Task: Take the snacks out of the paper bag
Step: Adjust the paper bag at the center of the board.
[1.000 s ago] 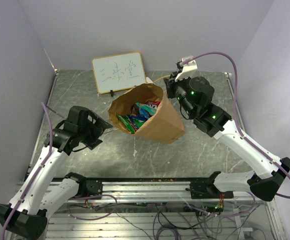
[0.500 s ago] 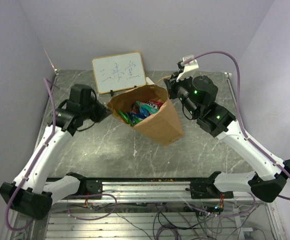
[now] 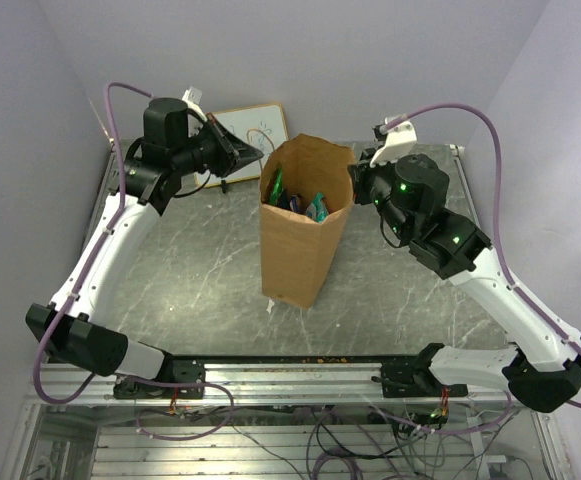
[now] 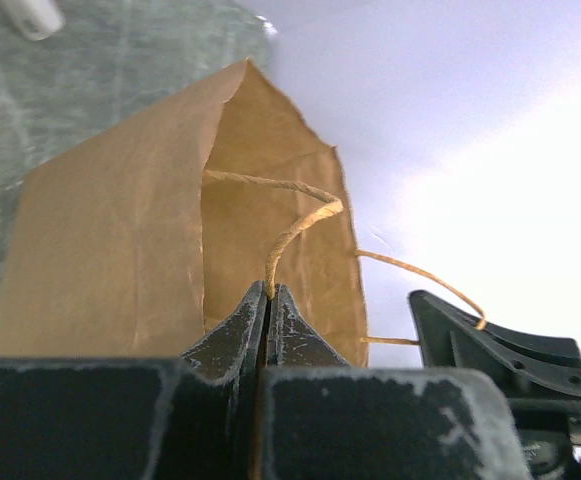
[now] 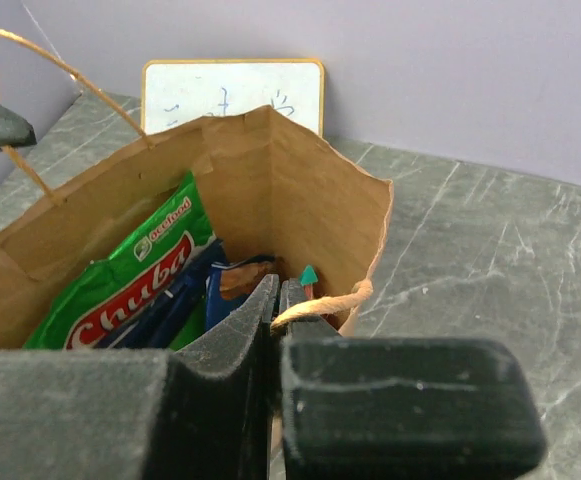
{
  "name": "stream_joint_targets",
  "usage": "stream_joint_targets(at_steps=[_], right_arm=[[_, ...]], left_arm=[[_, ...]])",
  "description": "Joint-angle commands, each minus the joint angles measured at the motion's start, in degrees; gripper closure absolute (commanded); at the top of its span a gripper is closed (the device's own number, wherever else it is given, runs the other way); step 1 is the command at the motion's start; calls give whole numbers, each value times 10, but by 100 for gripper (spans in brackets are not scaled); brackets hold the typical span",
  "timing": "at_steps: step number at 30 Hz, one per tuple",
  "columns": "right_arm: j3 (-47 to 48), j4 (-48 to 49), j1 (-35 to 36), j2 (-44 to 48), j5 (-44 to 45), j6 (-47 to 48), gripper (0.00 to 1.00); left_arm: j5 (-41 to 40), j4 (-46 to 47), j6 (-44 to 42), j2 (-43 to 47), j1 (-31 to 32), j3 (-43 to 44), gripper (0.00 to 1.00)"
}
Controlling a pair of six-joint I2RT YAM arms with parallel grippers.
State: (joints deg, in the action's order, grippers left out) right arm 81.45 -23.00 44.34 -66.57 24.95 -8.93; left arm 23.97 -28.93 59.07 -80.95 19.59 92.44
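The brown paper bag [image 3: 298, 235] is upright at mid-table with its mouth open. The snacks [image 3: 315, 206] show inside it: a green packet [image 5: 120, 275], blue ones and a teal corner. My left gripper [image 3: 255, 160] is at the bag's left rim, shut on a twisted paper handle [image 4: 300, 225]. My right gripper [image 3: 358, 186] is at the right rim, shut on the other handle [image 5: 330, 303]. In the left wrist view the bag [image 4: 120, 250] fills the left half. I cannot tell whether the bag's bottom touches the table.
A white framed board with writing [image 3: 255, 128] stands at the back, partly hidden by my left arm; it shows behind the bag in the right wrist view [image 5: 232, 90]. The grey marbled tabletop [image 3: 170, 270] surrounds the bag. Purple walls close in the back and sides.
The bag lay tilted with its mouth toward the left; now it is upright. My left gripper swung up to the far side and shut on a handle. The right gripper kept its grip.
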Motion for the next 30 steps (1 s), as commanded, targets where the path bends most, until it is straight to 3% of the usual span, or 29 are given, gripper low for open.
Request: stream_joint_targets(at_steps=[1,9,12,17,21,27,30], right_arm=[[21,-3,-2,26,-15,-16,100],[-56,97,-3,39,-198,-95,100],[-56,118,-3,28,-239,-93,100],[6,50,-3,5,-92,-61,100],[16,57,-3,13,-19,-20,100],[23,73,-3,8,8,32,100],[5,78,-3,18,-47,34,100]], left_arm=[[86,106,20,21,-3,26,93],[33,-57,-32,64,-5,-50,93],[20,-66,-34,76,-5,-52,93],[56,-10,-10,45,-6,-30,93],[90,21,10,18,-3,-10,93],[85,32,17,24,15,-30,93],[52,-11,3,48,31,-69,93]])
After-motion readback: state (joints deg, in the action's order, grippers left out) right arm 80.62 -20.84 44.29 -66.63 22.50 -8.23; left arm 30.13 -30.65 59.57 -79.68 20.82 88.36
